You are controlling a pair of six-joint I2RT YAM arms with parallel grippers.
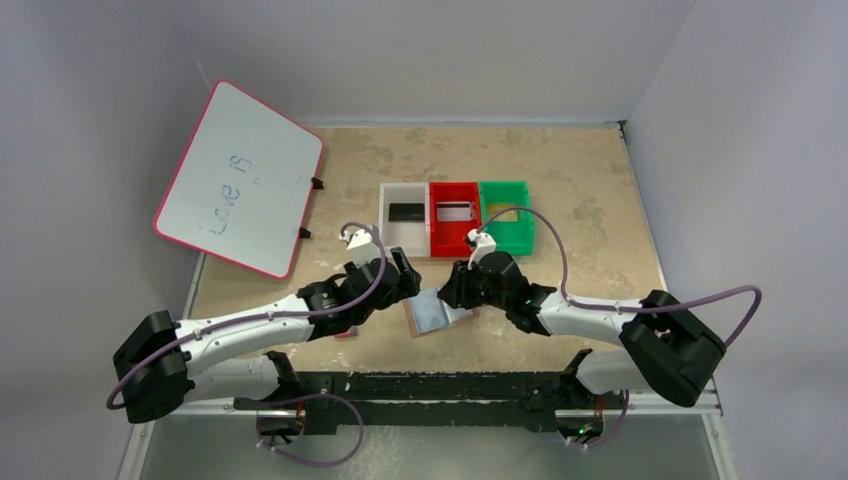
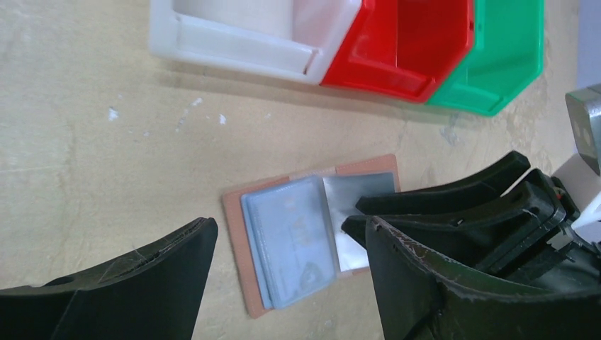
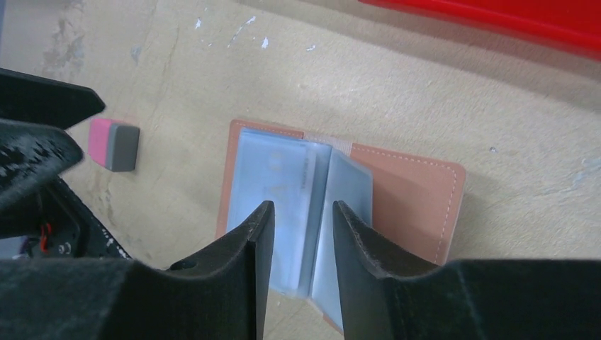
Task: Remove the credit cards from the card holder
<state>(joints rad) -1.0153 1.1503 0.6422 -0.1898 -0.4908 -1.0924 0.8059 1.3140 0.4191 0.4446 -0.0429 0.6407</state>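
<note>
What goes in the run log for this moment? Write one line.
card holder: lying open | left gripper: open, facing holder | right gripper: open, over sleeves

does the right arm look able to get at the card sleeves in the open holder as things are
Probably yes: the right gripper sits just above the open card holder, jaws parted over its card sleeves, with nothing between them. The left gripper stands open nearby without covering them.

White-shelled left arm (image 1: 240,328) and right arm (image 1: 585,318) have black joints, looping purple cables (image 1: 553,240), scuffed black fingers (image 3: 368,255).
</note>
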